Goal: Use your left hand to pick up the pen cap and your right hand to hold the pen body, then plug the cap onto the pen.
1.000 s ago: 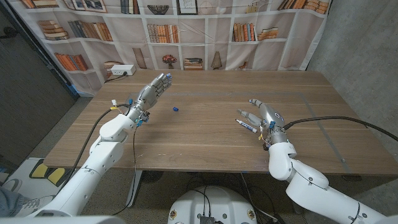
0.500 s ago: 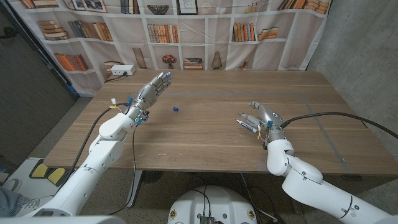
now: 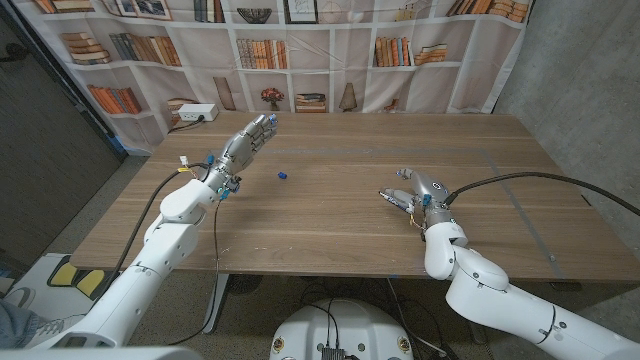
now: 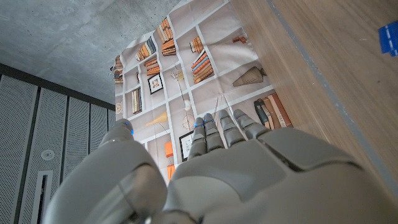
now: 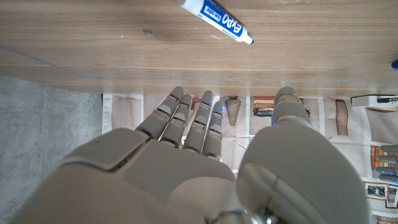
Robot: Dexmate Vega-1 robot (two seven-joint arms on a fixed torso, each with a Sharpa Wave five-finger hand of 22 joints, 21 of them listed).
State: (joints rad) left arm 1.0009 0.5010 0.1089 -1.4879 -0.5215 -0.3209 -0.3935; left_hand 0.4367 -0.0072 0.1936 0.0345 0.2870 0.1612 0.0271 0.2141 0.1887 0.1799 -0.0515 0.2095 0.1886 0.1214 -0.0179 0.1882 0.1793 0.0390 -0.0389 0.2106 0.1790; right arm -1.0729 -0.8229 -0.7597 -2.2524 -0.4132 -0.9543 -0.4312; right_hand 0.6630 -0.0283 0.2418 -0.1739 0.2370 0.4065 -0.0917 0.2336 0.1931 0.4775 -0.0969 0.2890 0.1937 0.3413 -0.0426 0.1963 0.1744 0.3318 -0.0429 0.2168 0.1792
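A small blue pen cap (image 3: 283, 175) lies on the wooden table (image 3: 330, 230), left of the middle. My left hand (image 3: 247, 143) hovers open to the cap's left, fingers stretched toward the far edge and holding nothing; in the left wrist view a blue bit (image 4: 389, 37) shows at the frame's edge. The white pen body (image 5: 216, 22) with its blue label lies on the table under my right hand's thumb. In the head view my right hand (image 3: 419, 187) is open right over the pen (image 3: 389, 198), hiding most of it.
A bookshelf-print backdrop (image 3: 300, 50) hangs behind the table, with a white power strip (image 3: 197, 114) at the far left corner. A black cable (image 3: 540, 188) runs from my right wrist across the table's right side.
My right hand has moved down, coming over the pen so that less of the pen shows. The left hand and the cap have not moved.
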